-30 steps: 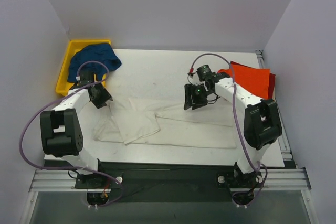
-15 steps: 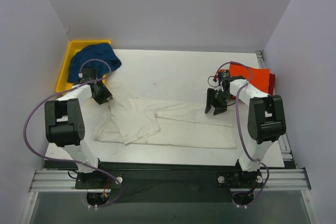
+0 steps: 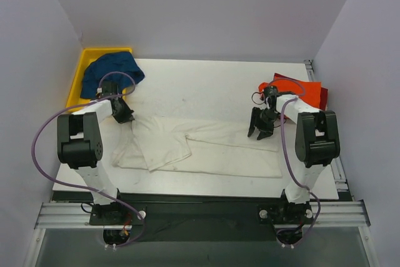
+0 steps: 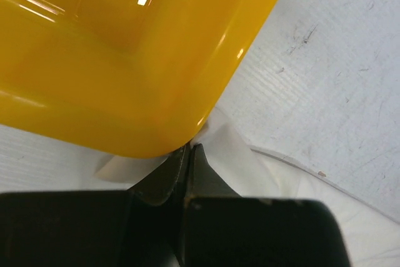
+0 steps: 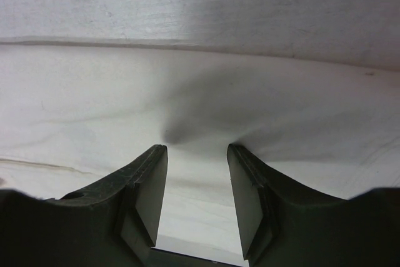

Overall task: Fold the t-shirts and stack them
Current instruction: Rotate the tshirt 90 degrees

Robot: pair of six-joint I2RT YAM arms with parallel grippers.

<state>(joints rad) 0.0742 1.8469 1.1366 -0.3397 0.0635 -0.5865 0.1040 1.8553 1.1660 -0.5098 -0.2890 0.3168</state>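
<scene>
The large off-white t-shirt (image 3: 212, 151) lies spread across the middle of the table, its left part folded over. My left gripper (image 3: 127, 119) is at the shirt's far-left corner beside the yellow bin, shut with a peak of the white cloth (image 4: 219, 142) pinched at its tips (image 4: 190, 147). My right gripper (image 3: 259, 133) stands open on the shirt's far-right edge, fingertips pressed into the cloth (image 5: 94, 104) with a strip of it between them (image 5: 196, 148). An orange-red t-shirt (image 3: 299, 90) lies folded at the right over a dark red one (image 3: 324, 97). A dark blue t-shirt (image 3: 112, 67) is bundled in the bin.
The yellow plastic bin (image 3: 78, 76) stands at the table's far-left corner, and its rounded corner (image 4: 125, 60) is right against my left fingertips. Bare white table (image 3: 194, 85) stretches behind the shirt. Walls close in on the left, back and right.
My left gripper has shut at the shirt's corner after edging toward the bin. My right arm swung right and came down onto the shirt's right edge, jaws unchanged.
</scene>
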